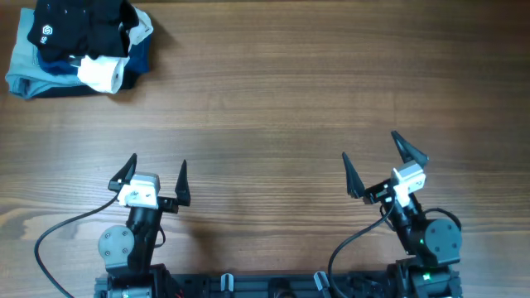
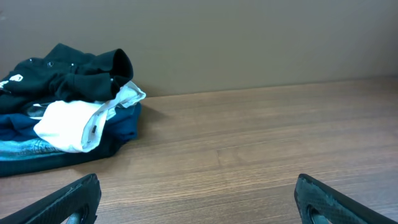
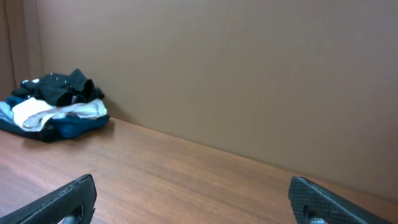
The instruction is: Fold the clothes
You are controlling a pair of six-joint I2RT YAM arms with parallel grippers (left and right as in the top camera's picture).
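Lying far from end effectors (image 1: 158, 161) (image 1: 369, 144): T-shirt (image 1: 87, 29)

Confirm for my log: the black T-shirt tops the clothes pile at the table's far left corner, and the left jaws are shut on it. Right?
No. The left gripper has its jaws open, far from the black T-shirt, as the overhead view shows; the rest holds.

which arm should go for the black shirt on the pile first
Left, probably. The black T-shirt tops the pile in the far left corner, nearer the left hand; the right hand sits across the table. Both open, empty.
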